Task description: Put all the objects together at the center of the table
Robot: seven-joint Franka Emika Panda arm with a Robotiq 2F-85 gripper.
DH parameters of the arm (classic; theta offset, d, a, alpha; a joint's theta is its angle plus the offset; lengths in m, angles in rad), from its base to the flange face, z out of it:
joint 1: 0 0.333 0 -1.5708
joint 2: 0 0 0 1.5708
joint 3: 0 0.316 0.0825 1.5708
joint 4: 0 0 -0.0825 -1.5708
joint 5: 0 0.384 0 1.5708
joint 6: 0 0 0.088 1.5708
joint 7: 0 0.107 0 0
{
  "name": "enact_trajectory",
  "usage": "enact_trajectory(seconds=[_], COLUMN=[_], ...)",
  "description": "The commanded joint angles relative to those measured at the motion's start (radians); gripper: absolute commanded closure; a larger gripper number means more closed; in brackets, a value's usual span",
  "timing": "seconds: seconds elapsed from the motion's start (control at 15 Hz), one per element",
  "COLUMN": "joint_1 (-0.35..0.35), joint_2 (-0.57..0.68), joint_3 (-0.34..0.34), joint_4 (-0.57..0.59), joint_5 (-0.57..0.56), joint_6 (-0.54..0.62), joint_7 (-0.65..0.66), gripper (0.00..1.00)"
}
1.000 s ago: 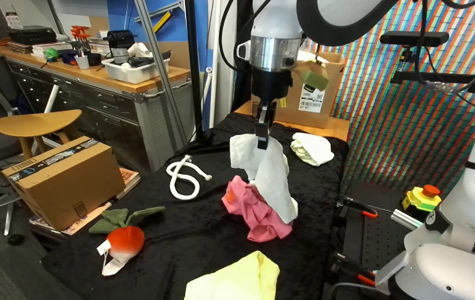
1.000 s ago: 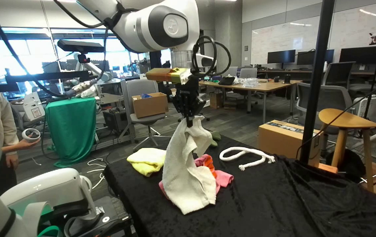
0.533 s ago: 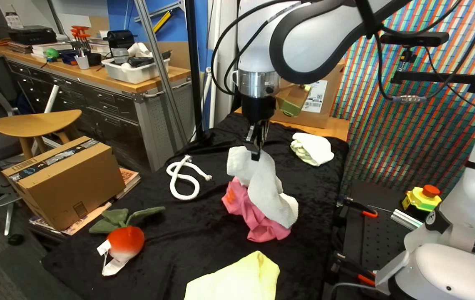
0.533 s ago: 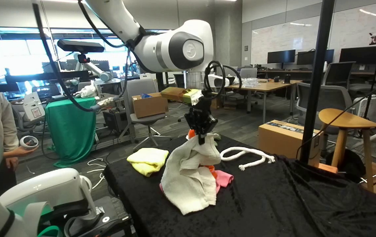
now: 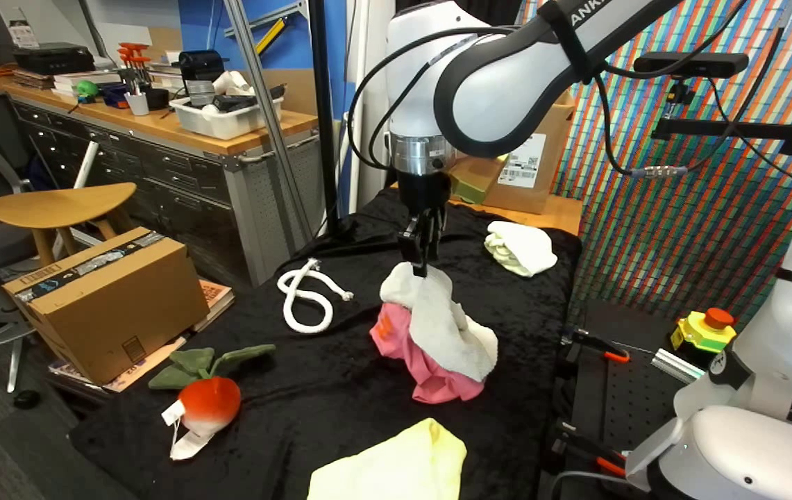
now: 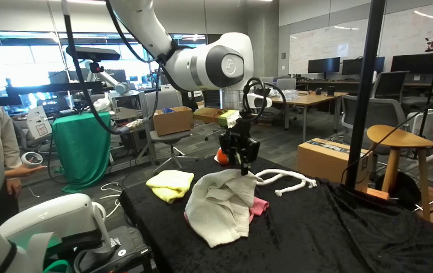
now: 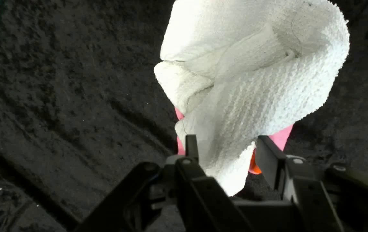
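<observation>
Cloth (image 7: 258, 80), white, probably light and limp, is draping over pink cloth (image 5: 429, 371), trailing toward the wrist view's 6 o'clock under spread jaws; its raised folds are likely offering the best hold.

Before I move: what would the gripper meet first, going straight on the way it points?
The white cloth lying over the pink cloth. The gripper points down with its jaws apart, right above that white cloth. Depth is unclear, so it may already be touching.
</observation>
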Motion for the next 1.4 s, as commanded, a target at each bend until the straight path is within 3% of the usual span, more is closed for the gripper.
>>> enact_trajectory(seconds=[0.0,0.13,0.2,0.53,1.33], joint_1=[0.000,-0.002,-0.002,0.002,0.021], joint_2=[-0.004,-0.012,-0.015,-0.034,0.032], joint_3=[-0.008,-0.012,-0.014,-0.012,0.011], joint_4=[0.028,0.043,0.052,0.113,0.227], joint_5=[-0.047,-0.070,-0.079,-0.137,-0.110], joint_6=[-0.006,-0.010,-0.010,0.005,0.128], joint_7=[0.040,0.055,0.063,0.092,0.023], gripper=[0.17,0.01,0.00,0.00,0.00])
